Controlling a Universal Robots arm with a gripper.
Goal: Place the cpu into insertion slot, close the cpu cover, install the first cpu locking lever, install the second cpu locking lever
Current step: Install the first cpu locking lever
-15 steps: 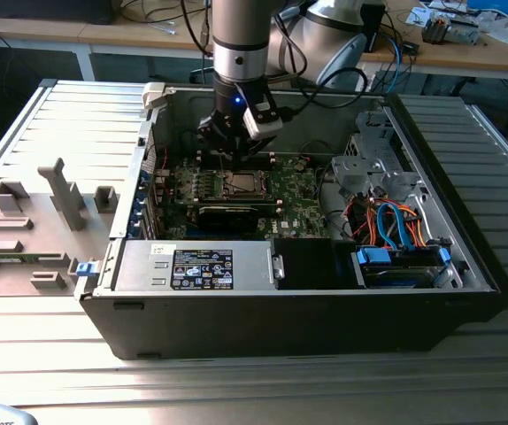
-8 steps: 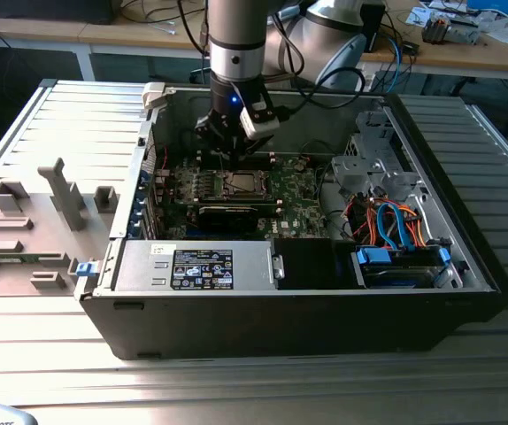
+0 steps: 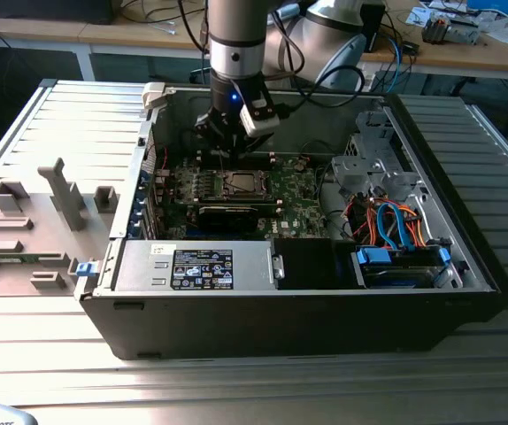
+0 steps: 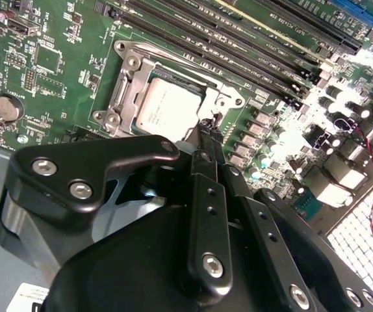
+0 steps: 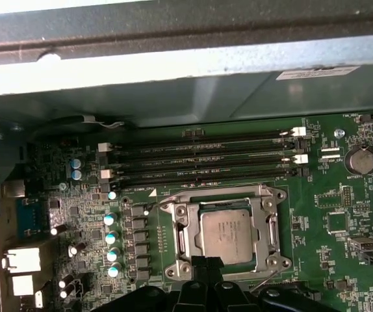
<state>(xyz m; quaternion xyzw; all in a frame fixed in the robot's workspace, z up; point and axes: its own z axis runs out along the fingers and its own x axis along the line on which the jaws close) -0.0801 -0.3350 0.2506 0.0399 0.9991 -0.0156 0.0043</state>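
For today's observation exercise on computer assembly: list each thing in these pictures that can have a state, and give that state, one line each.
Small flat silver-grey square cpu: seated in the socket.
Square silvery-rimmed insertion slot: occupied by the cpu.
Thin silvery frame-shaped cpu cover: closed down around the cpu.
Black robot gripper: fingertips together at the socket's edge.
Grey metal computer case: side open, lying flat.
Long black memory slots: one filled with a memory module, the others empty.
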